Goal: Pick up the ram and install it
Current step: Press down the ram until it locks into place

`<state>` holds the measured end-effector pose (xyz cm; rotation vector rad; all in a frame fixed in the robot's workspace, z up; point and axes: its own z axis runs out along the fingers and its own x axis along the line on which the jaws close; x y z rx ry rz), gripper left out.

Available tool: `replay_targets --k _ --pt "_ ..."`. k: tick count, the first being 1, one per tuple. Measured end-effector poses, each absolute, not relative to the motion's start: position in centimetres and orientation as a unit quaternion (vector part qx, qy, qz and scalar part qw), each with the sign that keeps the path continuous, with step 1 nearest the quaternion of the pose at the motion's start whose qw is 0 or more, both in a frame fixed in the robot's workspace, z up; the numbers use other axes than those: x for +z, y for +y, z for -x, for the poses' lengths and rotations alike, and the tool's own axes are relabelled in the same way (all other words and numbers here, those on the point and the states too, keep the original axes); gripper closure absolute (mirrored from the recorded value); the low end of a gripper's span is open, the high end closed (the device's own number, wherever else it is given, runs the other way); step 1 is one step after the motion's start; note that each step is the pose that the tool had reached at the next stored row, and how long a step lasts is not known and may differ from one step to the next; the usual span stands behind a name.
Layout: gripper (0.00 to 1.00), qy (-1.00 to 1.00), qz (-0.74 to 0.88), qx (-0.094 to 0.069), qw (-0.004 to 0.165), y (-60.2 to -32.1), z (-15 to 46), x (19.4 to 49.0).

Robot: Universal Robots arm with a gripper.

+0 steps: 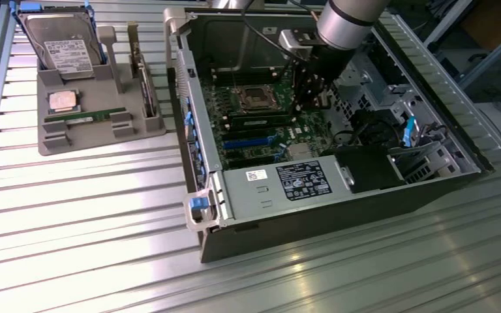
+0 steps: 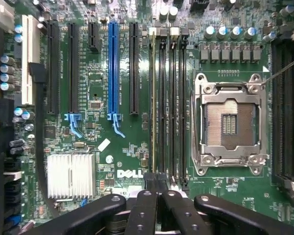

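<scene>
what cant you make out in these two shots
- Whether the shut gripper grips a ram stick: in the wrist view its own fingers cover the spot; in the exterior view the arm hides it.
- Printing on the power supply label and the hard drive: too small, exterior view.
- CPU socket pins: too fine, wrist view.

One ram stick (image 1: 83, 118) stands on its long edge in the grey tray (image 1: 102, 140), near the tray's front edge. It is long, thin and green, with a small white label in the middle. It stands along that tray edge.

A second ram stick (image 2: 153, 98) stands on its long edge on the motherboard (image 2: 95, 73). From above it looks like one thin pale line. It sits in line with the long dark slots, on the far side of them from the square socket (image 2: 230, 122). I cannot tell if it is pushed all the way in.
</scene>
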<state>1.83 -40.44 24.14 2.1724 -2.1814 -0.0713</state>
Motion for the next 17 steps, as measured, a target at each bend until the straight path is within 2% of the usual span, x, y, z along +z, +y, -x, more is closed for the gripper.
replay_targets --k 1,9,17 --pt "0.9 -0.708 -0.705 -0.023 0.031 -40.4 -1.8 24.8" --pt "0.9 -0.708 -0.705 -0.022 0.03 -40.4 2.8 24.8" --pt "0.9 -0.708 -0.705 -0.022 0.03 -40.4 9.2 23.8"
